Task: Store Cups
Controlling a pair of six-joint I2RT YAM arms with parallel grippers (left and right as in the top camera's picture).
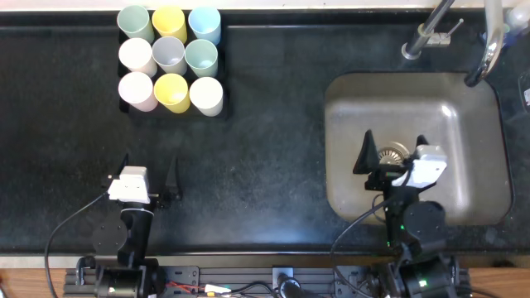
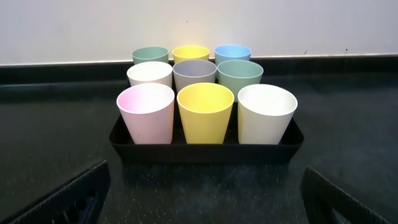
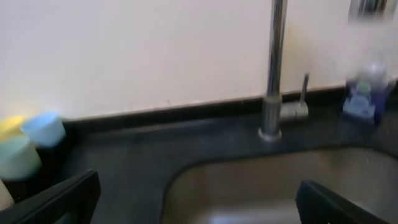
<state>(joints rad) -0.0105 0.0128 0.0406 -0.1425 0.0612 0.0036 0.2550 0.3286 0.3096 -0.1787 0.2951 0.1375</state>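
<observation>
Several plastic cups stand upright in three rows in a black tray (image 1: 226,86) at the back left of the dark counter. In the left wrist view the tray (image 2: 205,153) lies straight ahead, with a pink cup (image 2: 147,113), a yellow cup (image 2: 206,112) and a white cup (image 2: 266,113) in the front row. My left gripper (image 1: 150,162) (image 2: 205,173) is open and holds nothing, a short way in front of the tray. My right gripper (image 1: 394,142) (image 3: 198,182) is open and holds nothing, above the sink (image 1: 464,99).
The steel sink fills the right side, with a drain (image 1: 394,151) below the right gripper and a faucet (image 1: 431,31) (image 3: 273,68) behind it. A blue item (image 3: 362,93) stands by the wall at the far right. Bare counter (image 1: 265,157) lies between tray and sink.
</observation>
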